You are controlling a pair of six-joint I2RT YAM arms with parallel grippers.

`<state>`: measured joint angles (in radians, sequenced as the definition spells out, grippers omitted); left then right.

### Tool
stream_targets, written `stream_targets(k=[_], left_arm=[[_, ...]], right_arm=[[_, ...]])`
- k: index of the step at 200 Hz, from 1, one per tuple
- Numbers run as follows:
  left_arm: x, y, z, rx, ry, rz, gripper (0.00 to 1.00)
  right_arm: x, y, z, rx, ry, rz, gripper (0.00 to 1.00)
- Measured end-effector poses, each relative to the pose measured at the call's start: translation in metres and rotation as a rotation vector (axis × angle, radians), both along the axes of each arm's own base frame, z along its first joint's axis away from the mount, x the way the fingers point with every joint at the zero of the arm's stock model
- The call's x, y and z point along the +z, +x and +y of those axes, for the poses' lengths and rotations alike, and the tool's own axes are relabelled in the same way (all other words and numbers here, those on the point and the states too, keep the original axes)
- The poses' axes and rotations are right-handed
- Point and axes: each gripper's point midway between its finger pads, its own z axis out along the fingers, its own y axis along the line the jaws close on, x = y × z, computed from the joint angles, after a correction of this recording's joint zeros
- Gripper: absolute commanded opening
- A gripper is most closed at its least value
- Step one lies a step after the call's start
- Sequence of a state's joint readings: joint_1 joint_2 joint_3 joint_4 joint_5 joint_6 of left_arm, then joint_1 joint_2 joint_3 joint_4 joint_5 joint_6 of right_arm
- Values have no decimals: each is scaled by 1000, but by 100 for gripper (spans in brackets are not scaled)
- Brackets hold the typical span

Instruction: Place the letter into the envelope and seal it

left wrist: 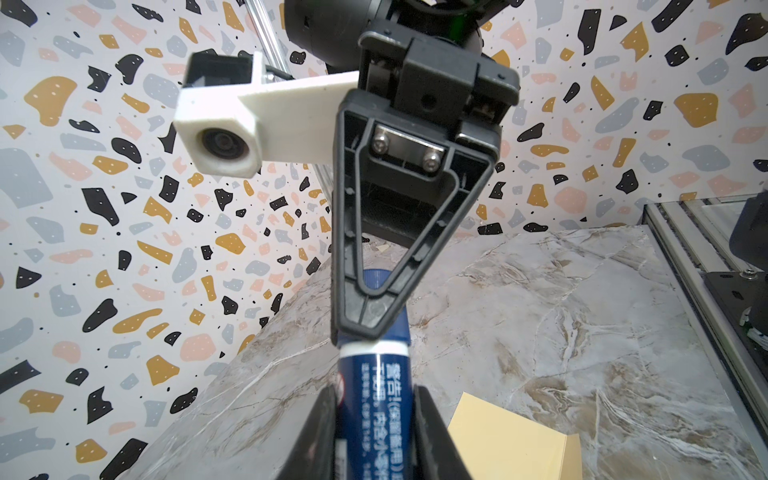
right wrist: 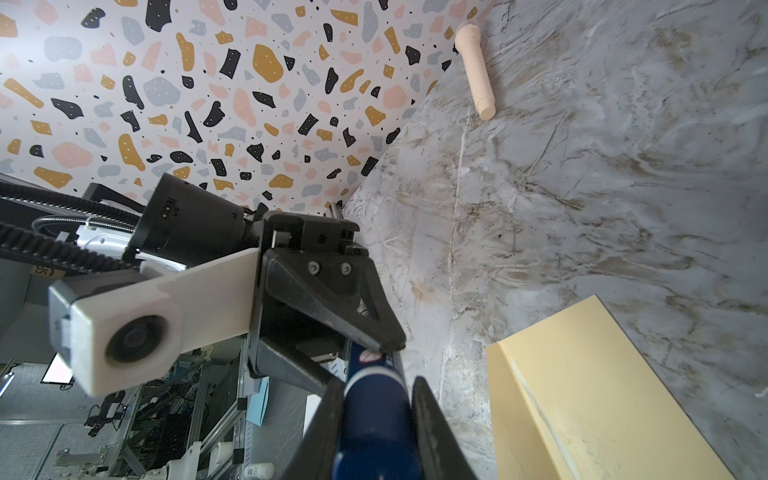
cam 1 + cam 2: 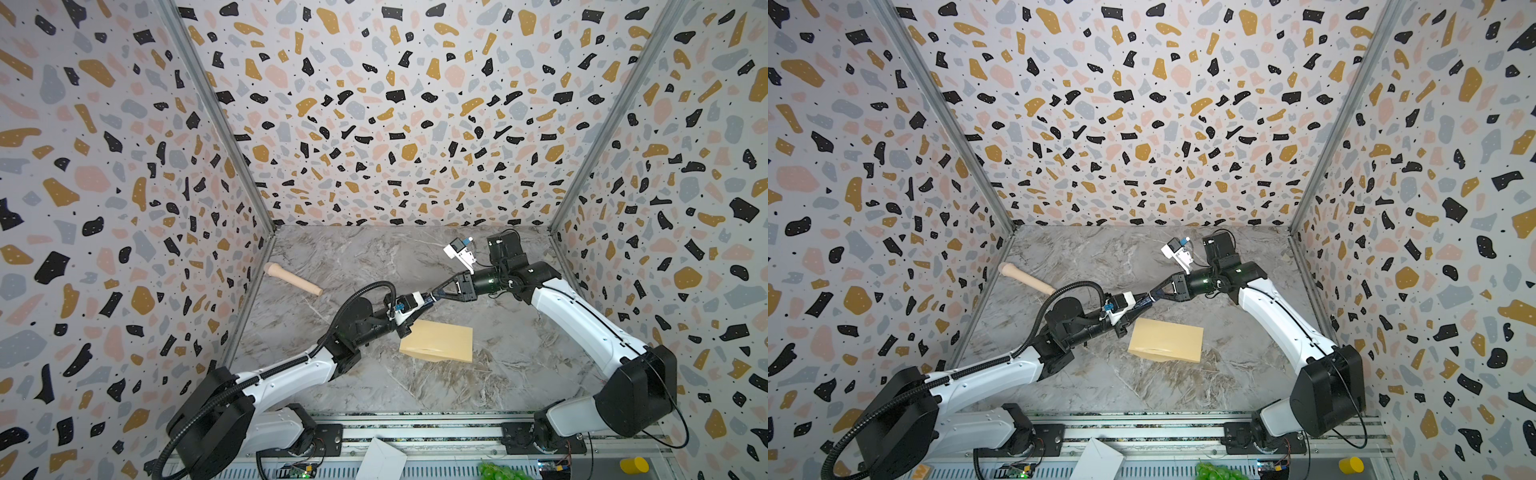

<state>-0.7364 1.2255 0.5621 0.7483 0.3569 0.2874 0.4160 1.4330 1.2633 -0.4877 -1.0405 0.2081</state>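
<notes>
Lying mid-table in both top views, the envelope [image 3: 436,340] [image 3: 1165,340] likely handles as light, floppy paper; grip it by an edge. Left wrist view: the left gripper [image 1: 374,440] clamps a glue stick [image 1: 374,382]. Right wrist view: the right gripper [image 2: 376,424] pinches its other end.

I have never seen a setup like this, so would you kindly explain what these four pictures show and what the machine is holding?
This is a robot with two arms, the left arm and the right arm, each ending in a two-fingered pincer. Two pictures look down from overhead through a pair of side-by-side cameras, so they nearly match. The other two come from a camera on each wrist. On the marble table lie a tan envelope and a pale wooden peg. The left pincer and the right pincer each grip one end of a blue tube between them; it may be a glue stick.
</notes>
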Motion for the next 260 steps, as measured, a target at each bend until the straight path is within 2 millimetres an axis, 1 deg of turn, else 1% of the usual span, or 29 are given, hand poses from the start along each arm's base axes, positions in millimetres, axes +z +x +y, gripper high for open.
stream_targets(k=[40,134,157,172,211,213,222,236,244,260], left_arm=[[3,0,-1,-3,-8,-9,0],[3,-1,-3,-9,-11,-12,0],[4,-1,-3,-10,-14,-16,0],[5,-1,-3,-11,-17,-18,0],[11,0,-5,-15,-23,-26,0],[12,0,-5,-15,-23,-26,2],[13,1,-6,-15,-22,-24,18],[13,2,-7,-14,-21,-17,34],[11,3,-6,-6,-17,-6,40],[-2,9,-1,17,15,38,48]], right_arm=[[3,0,-2,-2,7,-3,9],[2,1,-6,-6,9,12,6],[3,1,-7,-7,13,11,4],[5,1,-7,-7,15,9,0],[12,1,-8,-17,23,-17,0],[12,1,-8,-18,23,-19,0],[13,2,-8,-25,21,-28,0],[14,2,-7,-30,15,-43,0],[13,3,-6,-37,4,-56,0],[11,10,-7,-76,-21,-91,0]])
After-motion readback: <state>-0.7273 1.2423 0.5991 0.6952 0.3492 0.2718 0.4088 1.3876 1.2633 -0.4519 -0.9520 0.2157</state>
